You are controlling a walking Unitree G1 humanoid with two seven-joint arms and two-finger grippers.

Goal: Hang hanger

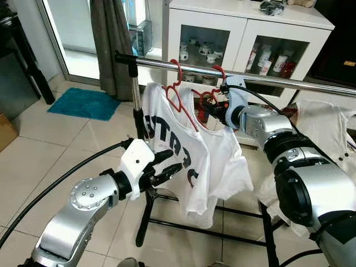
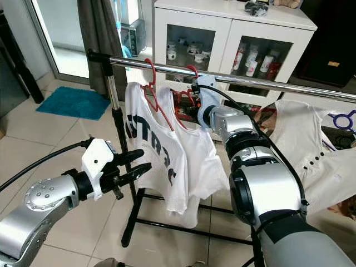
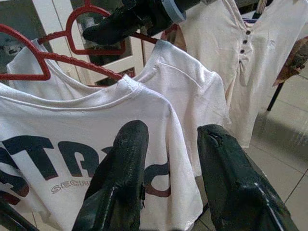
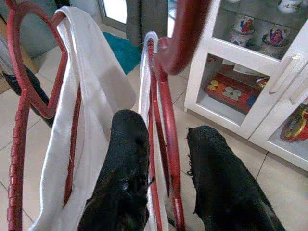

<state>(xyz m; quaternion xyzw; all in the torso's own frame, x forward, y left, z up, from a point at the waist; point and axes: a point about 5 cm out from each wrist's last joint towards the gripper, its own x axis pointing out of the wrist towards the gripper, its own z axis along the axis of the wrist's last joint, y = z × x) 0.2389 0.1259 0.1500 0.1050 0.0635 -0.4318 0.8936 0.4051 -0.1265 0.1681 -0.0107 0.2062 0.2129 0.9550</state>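
Note:
A chrome rail (image 1: 278, 80) on a black rack carries two red hangers. The nearer hanger (image 1: 178, 99) holds a white T-shirt with black letters (image 1: 167, 144). The second hanger (image 1: 220, 71) has its hook over the rail and holds a plain white shirt (image 1: 228, 161). My right gripper (image 1: 207, 111) is just under the rail at this hanger, open, with the red wire (image 4: 166, 144) and the shirt's neckline between its fingers. Lower down, my left gripper (image 1: 169, 167) is open, pointing at the printed shirt's front and holding nothing.
A cream buttoned shirt (image 1: 328, 128) hangs further right on the rail. Behind it stands a white glass-door cabinet (image 1: 245, 22). The rack's post (image 1: 135, 105) and black base bars (image 1: 167, 222) are close to my left arm. A teal mat (image 1: 83, 103) lies by the grey curtain (image 1: 108, 44).

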